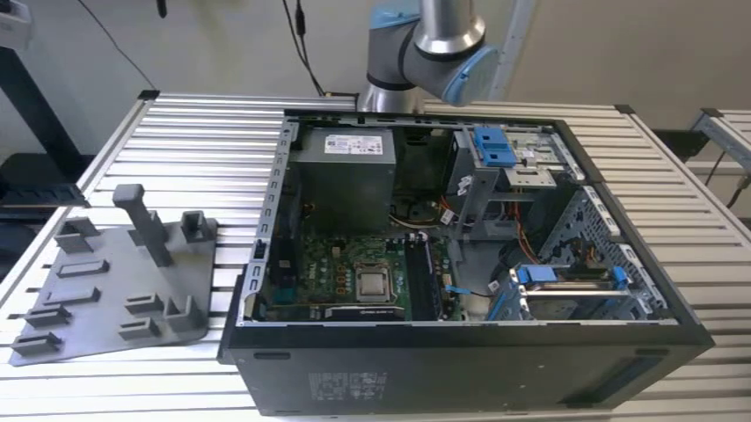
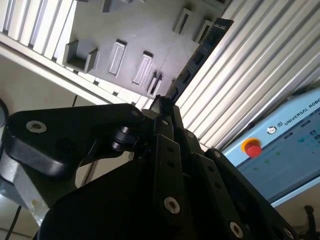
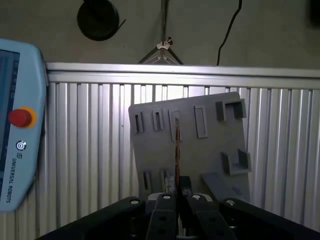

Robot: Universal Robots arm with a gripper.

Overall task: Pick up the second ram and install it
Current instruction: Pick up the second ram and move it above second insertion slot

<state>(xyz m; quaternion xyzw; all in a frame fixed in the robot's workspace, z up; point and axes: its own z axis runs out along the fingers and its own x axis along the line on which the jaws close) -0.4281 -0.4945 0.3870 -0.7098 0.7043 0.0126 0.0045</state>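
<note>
In both wrist views my gripper (image 2: 162,106) (image 3: 179,192) is shut on the second ram (image 2: 200,55), a slim dark stick that juts out past the fingertips. The first wrist view shows the ram (image 3: 176,147) edge-on as a thin line. It hangs in the air over the grey holder tray (image 2: 135,35) (image 3: 210,145) and touches nothing there. In the exterior view the tray (image 1: 105,290) lies on the slatted table at the exterior view's left. The open computer case (image 1: 470,264) stands beside it, with its motherboard (image 1: 352,272) exposed.
A grey power-supply box (image 1: 340,176) and blue-clipped drive cages (image 1: 564,281) fill parts of the case. The arm's base joints (image 1: 428,44) rise behind the case. A teach pendant with a red button (image 2: 252,148) (image 3: 20,117) lies on the table near the tray.
</note>
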